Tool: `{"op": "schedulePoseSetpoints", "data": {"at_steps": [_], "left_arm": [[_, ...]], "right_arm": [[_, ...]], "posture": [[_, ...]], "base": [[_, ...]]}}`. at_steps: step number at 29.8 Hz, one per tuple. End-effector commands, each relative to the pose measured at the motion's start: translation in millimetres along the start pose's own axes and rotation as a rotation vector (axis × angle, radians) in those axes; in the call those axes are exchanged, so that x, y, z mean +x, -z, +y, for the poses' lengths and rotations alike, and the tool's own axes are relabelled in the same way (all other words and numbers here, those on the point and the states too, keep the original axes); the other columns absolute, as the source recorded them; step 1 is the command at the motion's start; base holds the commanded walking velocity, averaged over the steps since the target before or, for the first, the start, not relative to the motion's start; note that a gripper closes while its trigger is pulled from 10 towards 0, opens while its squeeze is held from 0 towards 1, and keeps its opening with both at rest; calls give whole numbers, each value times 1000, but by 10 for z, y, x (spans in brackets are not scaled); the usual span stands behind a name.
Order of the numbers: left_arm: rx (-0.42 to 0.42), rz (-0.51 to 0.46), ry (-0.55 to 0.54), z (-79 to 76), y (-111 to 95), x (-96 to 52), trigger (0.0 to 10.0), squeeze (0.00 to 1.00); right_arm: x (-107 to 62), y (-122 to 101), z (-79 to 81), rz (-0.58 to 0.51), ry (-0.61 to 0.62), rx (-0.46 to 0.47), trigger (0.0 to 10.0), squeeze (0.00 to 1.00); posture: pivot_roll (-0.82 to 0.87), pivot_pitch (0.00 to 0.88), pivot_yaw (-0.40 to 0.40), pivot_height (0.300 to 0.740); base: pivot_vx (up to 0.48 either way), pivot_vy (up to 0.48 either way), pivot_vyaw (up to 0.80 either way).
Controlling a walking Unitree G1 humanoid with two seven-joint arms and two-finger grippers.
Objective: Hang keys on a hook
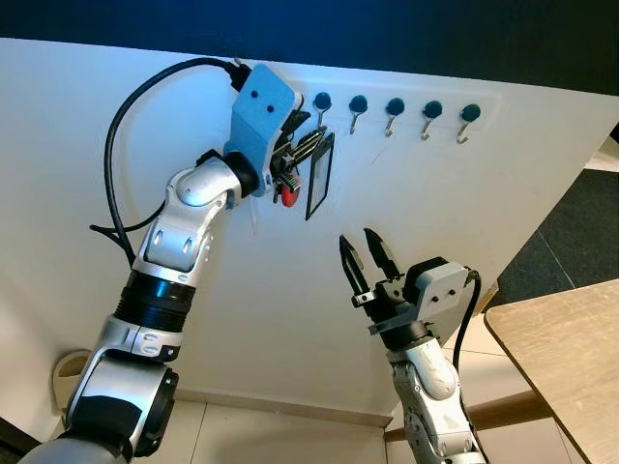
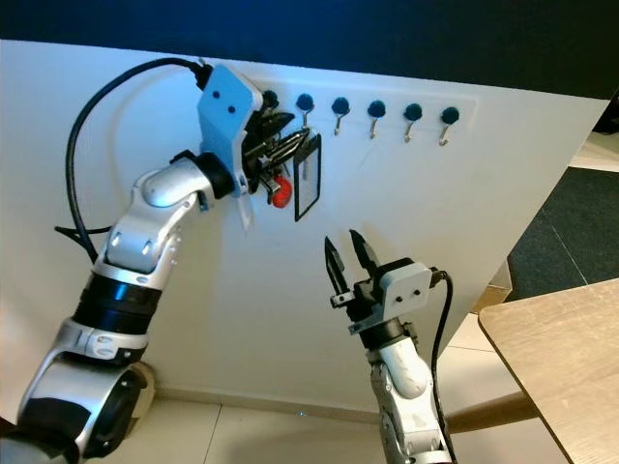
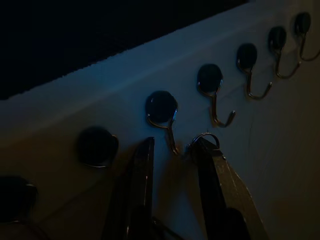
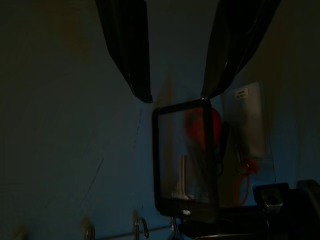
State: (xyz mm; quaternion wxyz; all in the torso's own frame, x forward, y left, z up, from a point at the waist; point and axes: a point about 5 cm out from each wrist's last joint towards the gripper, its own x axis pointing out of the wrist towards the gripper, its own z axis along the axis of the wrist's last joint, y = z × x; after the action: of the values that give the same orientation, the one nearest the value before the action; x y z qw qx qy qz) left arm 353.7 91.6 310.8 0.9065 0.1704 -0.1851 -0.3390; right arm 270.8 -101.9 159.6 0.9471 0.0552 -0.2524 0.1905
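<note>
The keys [image 1: 290, 174] are largely hidden inside the left gripper [image 1: 302, 143]; only a red fob, a black-framed clear tag [image 1: 320, 176] and a ring [image 3: 204, 138] are made out. The bunch hangs at the tip of one of that gripper's parted fingers, raised against the wall [image 1: 406, 213] near its top edge, the ring just beside a hook [image 3: 170, 131]. The right gripper [image 1: 365, 253] is held lower, fingers slightly parted, nothing between them.

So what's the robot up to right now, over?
Left gripper at the hook rail, holding keys. Right gripper open, idle below. Nothing blocking.
</note>
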Motion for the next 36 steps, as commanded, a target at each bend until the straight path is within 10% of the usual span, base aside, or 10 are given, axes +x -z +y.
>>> {"op": "schedulePoseSetpoints", "data": {"at_steps": [1,36], "left_arm": [[9,-23,2,21,-78,6,10000,0],[32,12,-7,91,-63,-25,10000,0]], "right_arm": [[-18,6,-12,10,10,9,10000,0],[-35,12,-6,16,9,15,10000,0]], "posture": [[67,59,-47,740],[69,66,-48,740]], "base": [[0,0,0],[0,0,0]]}}
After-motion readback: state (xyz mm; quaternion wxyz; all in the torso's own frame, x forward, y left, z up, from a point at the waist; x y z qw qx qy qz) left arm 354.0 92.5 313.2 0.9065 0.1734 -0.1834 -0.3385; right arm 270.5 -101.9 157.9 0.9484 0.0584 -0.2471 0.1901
